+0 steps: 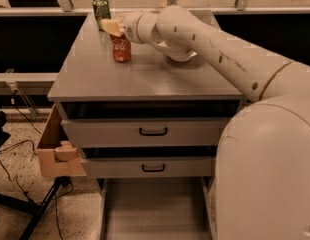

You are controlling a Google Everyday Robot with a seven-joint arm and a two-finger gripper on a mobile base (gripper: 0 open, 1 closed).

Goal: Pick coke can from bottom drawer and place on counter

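The red coke can (121, 49) stands upright at the back left of the grey counter (145, 76), its base on or just above the surface. My gripper (115, 29) reaches in from the right and is opening at the can's top, with a tan finger (110, 26) showing above it. The bottom drawer (155, 209) is pulled open below the cabinet, and its grey floor shows nothing in it.
A green can (101, 6) stands at the counter's back left corner, just behind the coke can. A white bowl (179, 55) sits behind my arm. Two shut drawers with black handles (153, 131) face front. A cardboard box (55, 151) hangs at the cabinet's left side.
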